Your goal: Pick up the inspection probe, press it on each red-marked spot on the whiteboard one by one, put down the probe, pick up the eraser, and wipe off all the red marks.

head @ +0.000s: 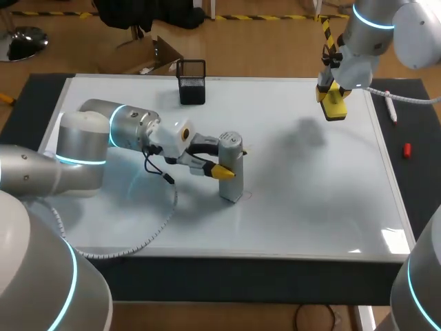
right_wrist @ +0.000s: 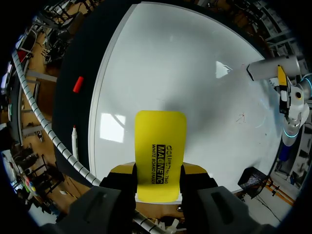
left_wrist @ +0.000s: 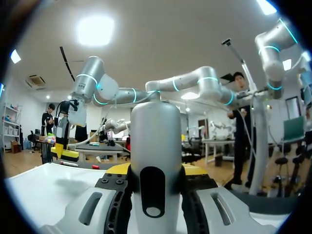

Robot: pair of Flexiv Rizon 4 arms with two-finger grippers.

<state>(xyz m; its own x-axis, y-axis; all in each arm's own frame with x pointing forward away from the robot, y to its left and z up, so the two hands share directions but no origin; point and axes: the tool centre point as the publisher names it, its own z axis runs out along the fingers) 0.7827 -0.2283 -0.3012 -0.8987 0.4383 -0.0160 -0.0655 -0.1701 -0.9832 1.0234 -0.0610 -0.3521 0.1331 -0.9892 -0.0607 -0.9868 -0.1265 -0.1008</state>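
Judging from how things lie, the task is around its middle. The grey cylindrical inspection probe (head: 231,155) stands upright with its foot on the white whiteboard (head: 310,207), near the board's middle and a little toward its left edge. The left claw (head: 222,169) grips it from 2 sides, so it is not yet put down. The yellow rectangular whiteboard eraser (right_wrist: 161,141) is already picked up, clamped between the 2 fingers of the right claw (right_wrist: 158,169). It hangs above the board's far right corner, apart from the surface. The right wrist view shows 1 faint thin mark (right_wrist: 241,117) on the board just beside the probe. Its colour is too weak to call, and I cannot tell whether other marks exist. What seems left is setting the probe down and wiping. The only container, a black mesh pen holder (head: 191,81), stands at the whiteboard's far edge, left of middle; its contents cannot be made out. On the dark bench (head: 413,186) beside the board's right edge lie a white marker pen (head: 391,109) and a small red piece (head: 406,149).
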